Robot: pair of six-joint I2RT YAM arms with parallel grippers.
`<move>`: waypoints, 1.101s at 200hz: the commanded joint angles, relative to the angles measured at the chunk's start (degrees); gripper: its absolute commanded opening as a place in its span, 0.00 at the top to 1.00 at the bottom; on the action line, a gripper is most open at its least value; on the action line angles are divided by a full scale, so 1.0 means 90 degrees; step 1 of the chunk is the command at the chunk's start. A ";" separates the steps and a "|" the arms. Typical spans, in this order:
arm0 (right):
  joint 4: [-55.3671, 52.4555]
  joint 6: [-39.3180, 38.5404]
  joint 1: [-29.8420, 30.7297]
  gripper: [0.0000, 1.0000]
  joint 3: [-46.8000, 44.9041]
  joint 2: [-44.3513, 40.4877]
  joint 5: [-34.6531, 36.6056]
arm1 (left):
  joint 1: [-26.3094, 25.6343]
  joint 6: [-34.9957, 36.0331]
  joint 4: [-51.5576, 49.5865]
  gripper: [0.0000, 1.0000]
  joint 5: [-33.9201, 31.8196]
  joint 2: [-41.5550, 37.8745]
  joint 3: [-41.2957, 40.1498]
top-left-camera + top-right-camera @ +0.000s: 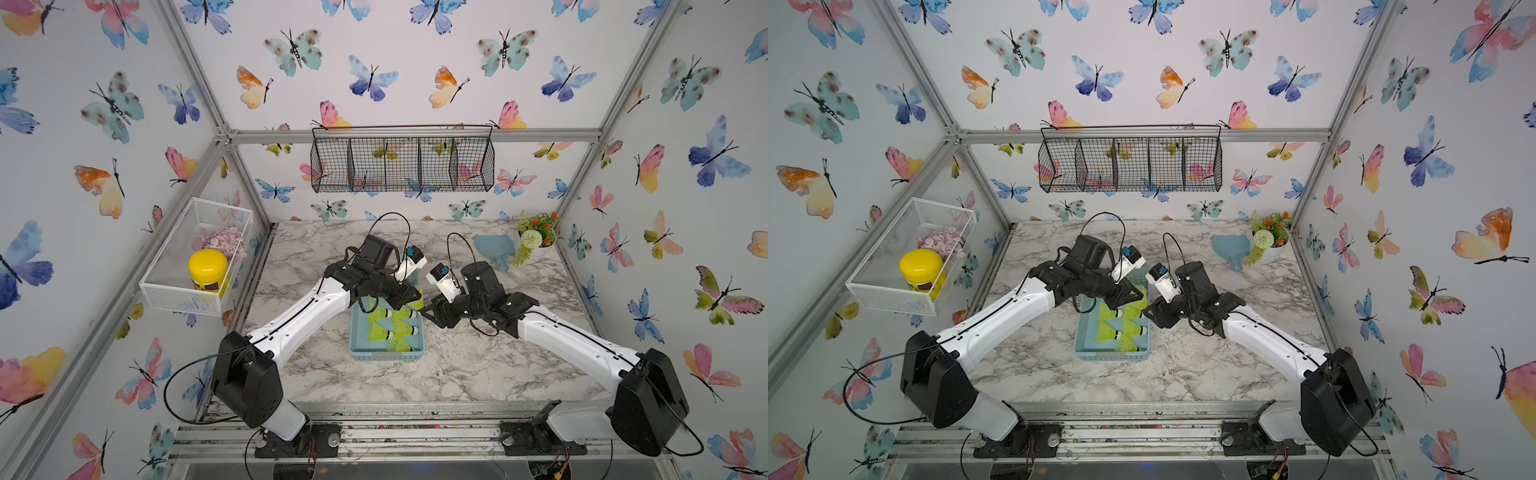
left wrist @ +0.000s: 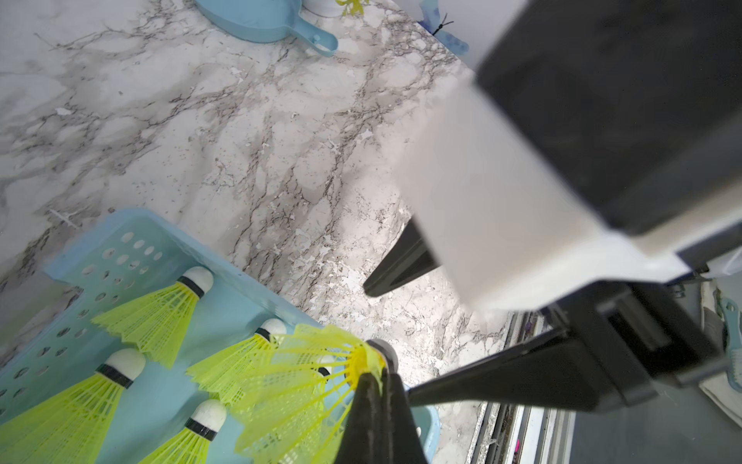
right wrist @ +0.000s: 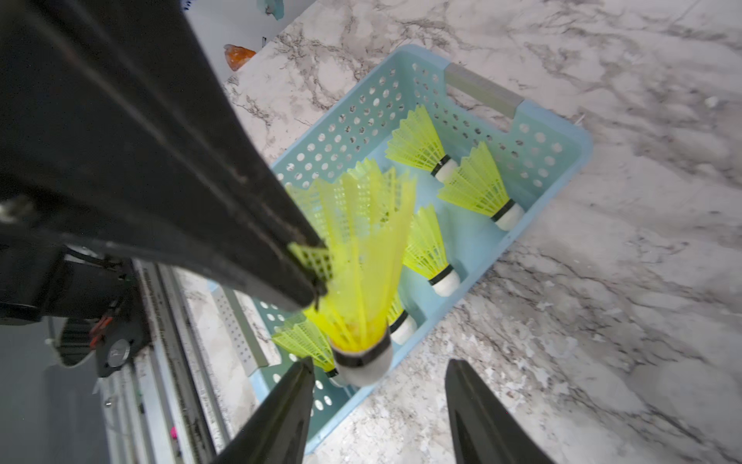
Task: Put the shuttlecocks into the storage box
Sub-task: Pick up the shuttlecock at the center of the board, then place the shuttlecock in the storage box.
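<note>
Marble-patterned worktop (image 1: 457,365) floors a cell papered with butterflies. At its middle sits the shallow light blue plastic storage box with perforated sides (image 1: 386,355). Several neon yellow-green plastic shuttlecocks (image 1: 392,330) lie in it on their sides, their black-banded white tips pointing right.

Over the box's far end the left pincer (image 2: 379,371) is clenched on the skirt edge of the held shuttlecock (image 3: 361,257). It hangs cork down, close by the right rim. The right pincer (image 3: 379,365) is released, its jaws standing either side of that cork without gripping it.

To my eye the left arm should carry this cone inward, clear of the rim, then lower it and let go. The thin lattice skirt looks likely to bend under a hard squeeze.

Farther back lie a light blue plastic scoop (image 1: 492,249) and a potted green artificial plant with orange blooms (image 1: 538,232).
</note>
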 commanded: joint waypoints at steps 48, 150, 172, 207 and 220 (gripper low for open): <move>0.0523 0.0577 -0.0018 0.28 -0.0723 -0.0626 0.2831 | 0.0197 -0.2526 0.0927 1.00 -0.1105 -0.1642 -0.1641; 0.0726 0.0633 -0.0062 0.28 -0.0943 -0.0432 0.2603 | 0.0032 -0.4553 0.1455 1.00 -0.2135 -0.3057 -0.3696; 0.0761 0.0635 -0.0060 0.28 -0.0963 -0.0394 0.2560 | 0.0022 -0.4661 0.1460 1.00 -0.2193 -0.3162 -0.3903; 0.0778 0.0616 -0.0062 0.28 -0.0982 -0.0345 0.2515 | 0.0022 -0.4661 0.1487 1.00 -0.2156 -0.3078 -0.4071; 0.0780 0.0605 -0.0062 0.28 -0.0992 -0.0335 0.2505 | 0.0014 -0.4664 0.1507 1.00 -0.2139 -0.3002 -0.4085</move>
